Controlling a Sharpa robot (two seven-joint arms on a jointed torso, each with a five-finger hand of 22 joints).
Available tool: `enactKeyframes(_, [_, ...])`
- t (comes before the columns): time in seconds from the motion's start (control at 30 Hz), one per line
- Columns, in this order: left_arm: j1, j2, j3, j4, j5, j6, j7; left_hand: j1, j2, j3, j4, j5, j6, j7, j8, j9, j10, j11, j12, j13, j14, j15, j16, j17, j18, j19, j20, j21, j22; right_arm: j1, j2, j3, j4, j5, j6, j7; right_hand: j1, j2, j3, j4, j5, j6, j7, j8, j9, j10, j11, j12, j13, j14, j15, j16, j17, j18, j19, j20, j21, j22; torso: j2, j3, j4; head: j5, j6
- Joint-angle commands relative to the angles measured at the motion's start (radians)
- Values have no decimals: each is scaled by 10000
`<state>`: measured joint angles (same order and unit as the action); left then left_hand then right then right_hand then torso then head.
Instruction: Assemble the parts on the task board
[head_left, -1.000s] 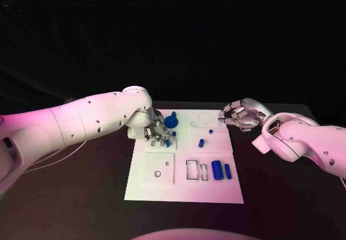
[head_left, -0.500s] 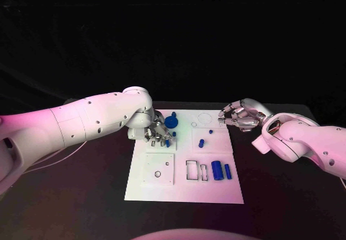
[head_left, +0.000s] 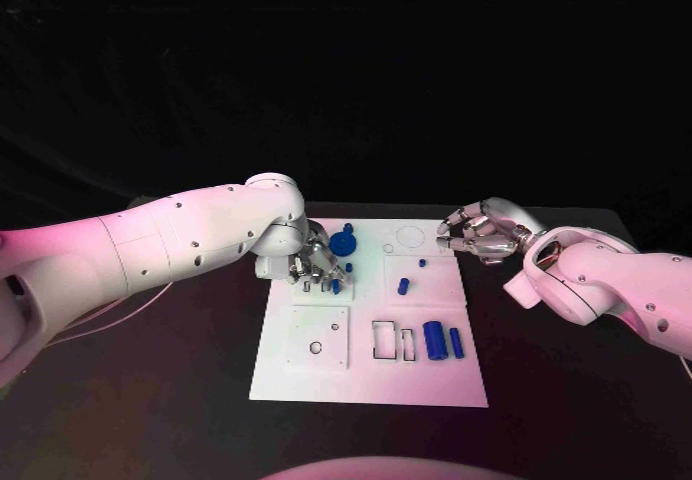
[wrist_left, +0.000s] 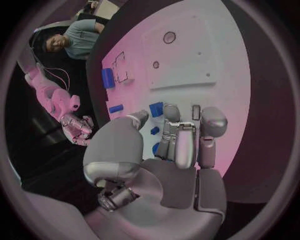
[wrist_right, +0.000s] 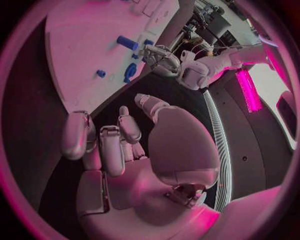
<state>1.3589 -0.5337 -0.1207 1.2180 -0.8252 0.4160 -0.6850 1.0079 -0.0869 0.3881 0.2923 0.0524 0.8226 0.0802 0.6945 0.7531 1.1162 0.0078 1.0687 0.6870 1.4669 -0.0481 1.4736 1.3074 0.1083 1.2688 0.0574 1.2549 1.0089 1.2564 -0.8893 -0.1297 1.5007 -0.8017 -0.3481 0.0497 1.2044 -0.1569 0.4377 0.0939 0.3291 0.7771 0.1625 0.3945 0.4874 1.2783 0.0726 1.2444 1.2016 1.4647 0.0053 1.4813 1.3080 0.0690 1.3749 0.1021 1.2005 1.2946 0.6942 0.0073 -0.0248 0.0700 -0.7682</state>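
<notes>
Under the left robot hand (head_left: 307, 266) (fingers down, grip unclear) stands a blue part (head_left: 335, 285) on the task board (head_left: 433, 375).

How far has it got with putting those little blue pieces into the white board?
Early days, it seems. Two blue cylinders sit by the rectangular slots on the board, and small pegs stand mid-board. The left hand works over a blue piece near the round blue part. The right hand hovers empty. Several outlines are unfilled.

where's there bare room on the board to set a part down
Free: the near strip of the task board below the rectangular slots, and the middle between the square plate and those slots. Crowded: the far end, around the left hand and round blue part.
</notes>
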Motion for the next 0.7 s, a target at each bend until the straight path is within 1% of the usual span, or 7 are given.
enactKeyframes(0.03, [-6, -6, 3, 46, -38, 197, -25, 90, -43, 133, -3, 32, 68, -40, -50, 26, 65, -21, 37, 7, 492, -63, 30, 797, 65, 67, -34, 59, 11, -14, 9, 0, -2, -68, 140, 27, 70, -4, 63, -23, 42, -71, -20, 39, -12, -22, 9, 65, -11, 569, -68, -34, 505, 182, -44, 6, -54, 16, -1, -3, -2, 7, -22])
enactKeyframes(0.1, [-6, -12, 4, 55, -39, 194, -25, 143, -49, 218, -4, 32, 68, -43, -53, 33, 67, -25, 38, 8, 493, -66, 32, 799, 66, 62, -36, 55, 4, -17, 9, 0, -3, -68, 142, 26, 70, -4, 63, -23, 42, -71, -20, 39, -12, -22, 9, 65, -11, 569, -68, -34, 505, 182, -44, 6, -54, 16, 5, -1, -5, 9, -18])
enactKeyframes(0.3, [-6, -29, 5, 57, -24, 196, -23, 365, -193, 998, -5, 35, 71, -52, -89, 78, 61, -36, 23, -14, 491, -77, 32, 789, 67, 51, -44, 54, 4, -33, 9, 0, -20, -233, 151, 34, 70, -4, 63, -23, 42, -71, -20, 39, -12, -22, 9, 65, -11, 569, -68, -34, 505, 182, -44, 6, -54, 16, -1, 3, 0, 9, -50])
enactKeyframes(0.47, [-7, -43, 6, 52, 115, 133, -18, 413, -252, 1420, -10, 40, 110, -66, -66, 126, 87, -50, 38, 4, 501, -86, 47, 811, 65, 58, -48, 63, 23, -48, 19, 0, -52, -377, 144, 32, 73, -5, 70, -26, 50, -70, -19, 49, -17, -24, 9, 63, -15, 568, -69, -37, 498, 182, -44, 5, -58, 16, 6, 5, 3, 14, -54])
enactKeyframes(0.5, [-7, -46, 6, 49, 168, 113, -16, 473, -266, 1733, -25, 37, 141, -89, -14, 189, 114, -69, 51, 21, 511, -102, 60, 831, 64, 65, -59, 69, 35, -50, 22, 0, -58, -388, 144, 31, 73, -5, 70, -26, 50, -70, -19, 49, -17, -24, 9, 63, -15, 568, -69, -37, 498, 182, -44, 5, -58, 16, 5, 6, 3, 15, -53])
enactKeyframes(0.6, [-8, -65, 6, 42, 416, 5, 7, 700, -303, 2270, -103, 32, 107, -116, 38, 287, 135, -102, 55, 33, 521, -129, 73, 849, 62, 75, -82, 76, 51, -60, 31, 0, -77, -414, 146, 30, 73, -5, 70, -26, 50, -70, -19, 49, -17, -24, 9, 63, -15, 568, -69, -37, 498, 182, -44, 5, -58, 16, -1, 9, -2, 23, -65])
enactKeyframes(0.7, [-9, -83, 6, 26, 614, -111, 59, 1072, -297, 3099, -375, 28, 49, -145, 145, 459, 198, -132, 92, 92, 528, -164, 84, 863, 53, 102, -114, 101, 98, -68, 35, 0, -95, -421, 150, 28, 73, -5, 70, -26, 50, -70, -19, 49, -17, -24, 9, 63, -15, 568, -69, -37, 498, 182, -44, 5, -58, 16, 4, 4, -3, 12, -59])
